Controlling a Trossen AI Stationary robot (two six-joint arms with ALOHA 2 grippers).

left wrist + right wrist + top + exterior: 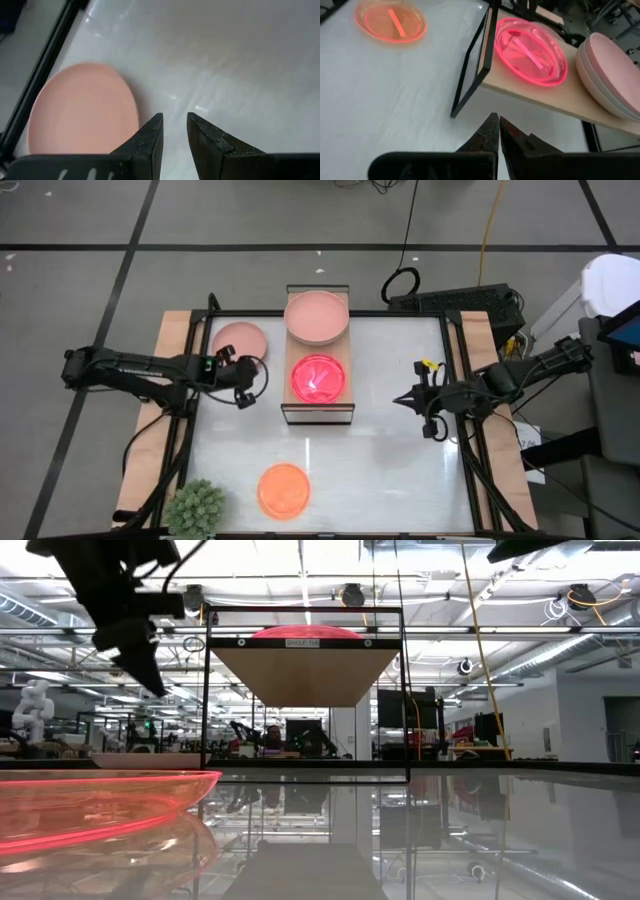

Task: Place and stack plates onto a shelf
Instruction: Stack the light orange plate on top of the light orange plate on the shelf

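The shelf [342, 351] is a light-wood board on a black frame in the table's middle. A stack of dusty pink plates [317, 315] sits on its far end and a hot pink plate [319, 378] on its near end; both also appear in the right wrist view: stack [610, 75], hot pink plate [531, 51]. One dusty pink plate [240, 340] [82, 110] lies flat on the table left of the shelf. An orange plate [284, 488] [390, 20] lies near the front edge. My left gripper [248, 388] [175, 125] hovers just near of the loose pink plate, fingers a little apart. My right gripper [400, 400] [496, 122] is shut, right of the shelf.
A spiky green plant ball [195, 508] sits at the near left corner. Wooden side boards [150, 440] run along both table sides. In the low view the orange plate [100, 800] is close to the camera and the shelf frame [206, 690] stands behind it.
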